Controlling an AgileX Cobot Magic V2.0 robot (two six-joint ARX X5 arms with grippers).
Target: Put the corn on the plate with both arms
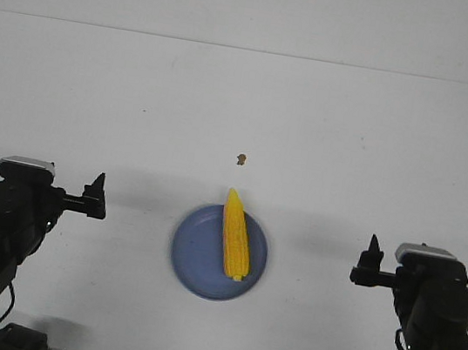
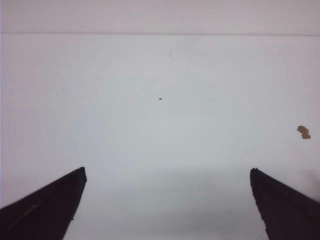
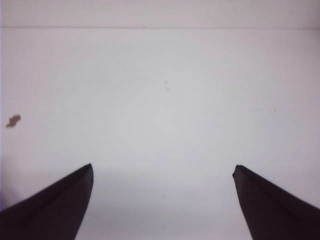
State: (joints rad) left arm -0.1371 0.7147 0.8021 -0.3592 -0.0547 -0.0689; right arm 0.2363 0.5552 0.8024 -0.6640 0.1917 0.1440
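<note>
The left end effector [image 1: 97, 192] hangs over the desk [image 1: 96, 93] to the left of the plate, its two dark fingers spread wide with nothing between them; in its wrist view only bare white surface shows between the fingertips [image 2: 75, 180]. The right end effector [image 1: 372, 255] mirrors it to the right of the plate, also spread wide and holding nothing. Both sit well apart from the plate [image 1: 195, 257], which is round, shallow and periwinkle blue, near the front middle of the desk. The corn [image 1: 234, 235] lies on the plate, slightly right of its centre, with the pointed tip reaching over the far rim and the blunt end toward the robot. Judging by this, the placing looks done. The cob seems stiff and fairly light, with a bumpy kernel surface that should give some grip, yet its round, tapered body would likely roll or slide out of a pinch near the tip. The best hold is probably across the thick middle, or one end effector at each end. A small brown crumb [image 1: 240, 158] lies on the desk beyond the plate.
</note>
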